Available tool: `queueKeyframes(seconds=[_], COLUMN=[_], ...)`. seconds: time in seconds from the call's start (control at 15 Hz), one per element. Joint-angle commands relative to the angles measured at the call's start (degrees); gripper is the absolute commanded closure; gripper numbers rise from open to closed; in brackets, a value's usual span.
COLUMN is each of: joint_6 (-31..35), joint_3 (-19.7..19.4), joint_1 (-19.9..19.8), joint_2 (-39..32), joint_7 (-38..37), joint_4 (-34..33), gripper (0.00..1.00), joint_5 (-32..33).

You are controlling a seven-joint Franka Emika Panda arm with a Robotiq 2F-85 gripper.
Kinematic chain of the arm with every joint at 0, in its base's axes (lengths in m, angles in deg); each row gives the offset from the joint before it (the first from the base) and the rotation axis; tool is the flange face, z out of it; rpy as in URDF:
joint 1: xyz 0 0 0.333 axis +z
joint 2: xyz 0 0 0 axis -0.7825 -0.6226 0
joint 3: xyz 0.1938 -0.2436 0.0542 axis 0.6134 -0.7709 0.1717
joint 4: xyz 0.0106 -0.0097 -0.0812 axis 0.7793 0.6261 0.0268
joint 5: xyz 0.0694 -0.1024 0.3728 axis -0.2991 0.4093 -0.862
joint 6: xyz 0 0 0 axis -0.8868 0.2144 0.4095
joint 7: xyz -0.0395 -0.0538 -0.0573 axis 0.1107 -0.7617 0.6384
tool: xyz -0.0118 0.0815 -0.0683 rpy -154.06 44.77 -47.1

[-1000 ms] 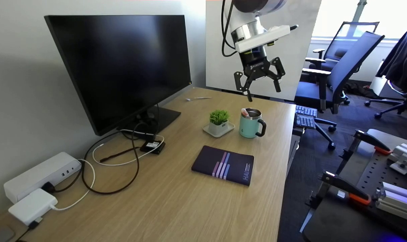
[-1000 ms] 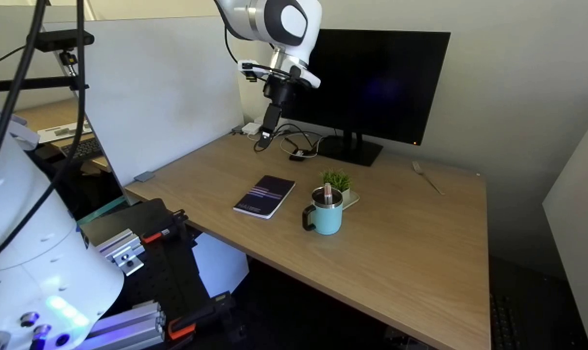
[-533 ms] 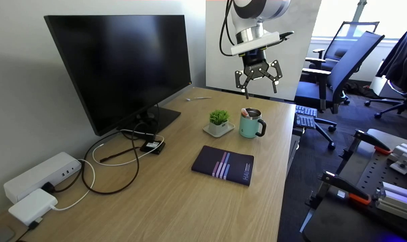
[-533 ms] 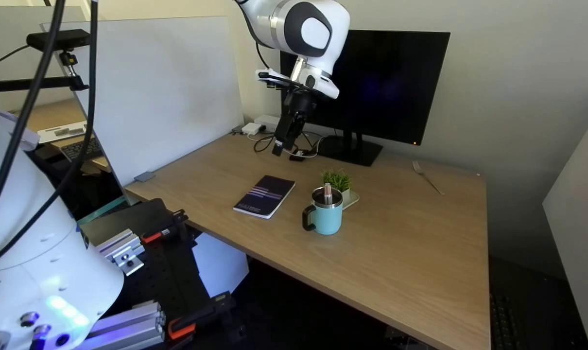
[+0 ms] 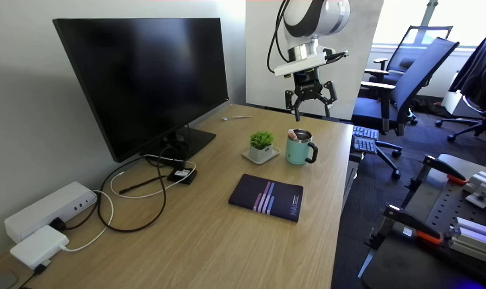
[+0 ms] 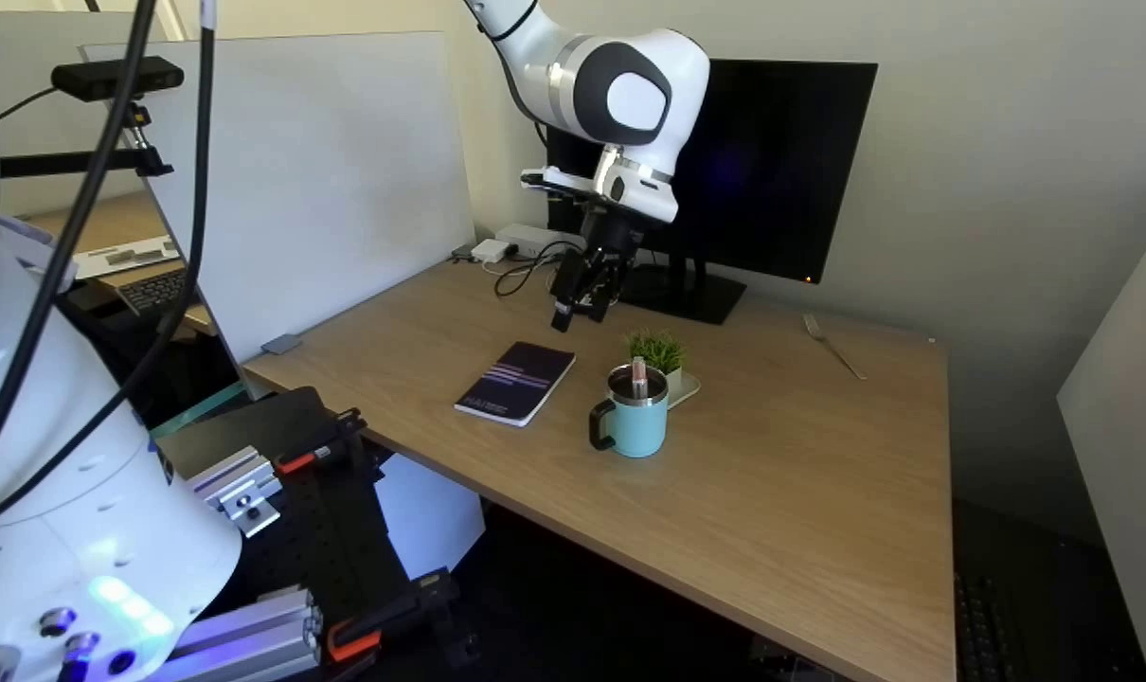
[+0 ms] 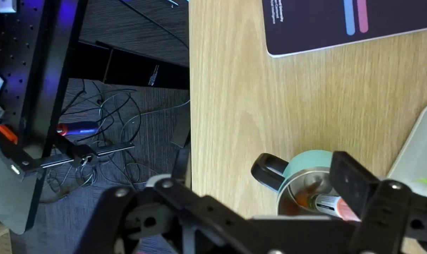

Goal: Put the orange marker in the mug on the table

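Hanging above the wood-grain table (image 5: 203,241) in an exterior view, the gripper (image 5: 312,115) has its fingers (image 5: 327,112) spread well apart. The teal mug (image 5: 297,153) has a bare metal rim (image 5: 305,140); the orange marker (image 5: 293,135) leans inside it, one end poking past that rim. Near the mug, a leafy green plant (image 5: 261,139) in a boxy white pot (image 5: 261,153) stands on a pale dish (image 5: 276,151). A dark notebook (image 5: 267,196), striped pink, white and blue, reads "HAI".

In an exterior view, the mug shows its black loop handle (image 6: 596,431), and a metal fork (image 6: 833,347) lies well apart.

In the wrist view, a wide gap parts the fingers. The mug's inside is shiny metal; the marker tilts there, its white label (image 7: 327,204) printed too small to read. The notebook's white print includes "University".
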Motion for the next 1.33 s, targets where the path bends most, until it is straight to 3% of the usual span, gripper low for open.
queueKeyframes(seconds=[0.0, 0.27, 1.27], joint_6=[4.5, 10.2, 19.1], joint_3=[-0.5, -1.7, -2.4], joint_1=[-0.6, -1.6, -1.4], joint_2=[-1.4, -2.9, -2.3], joint_7=[-3.5, -7.5, -23.0], joint_4=[0.7, 1.9, 4.7], gripper=[0.00, 0.00, 0.00], joint_5=[-1.9, -3.1, -4.5])
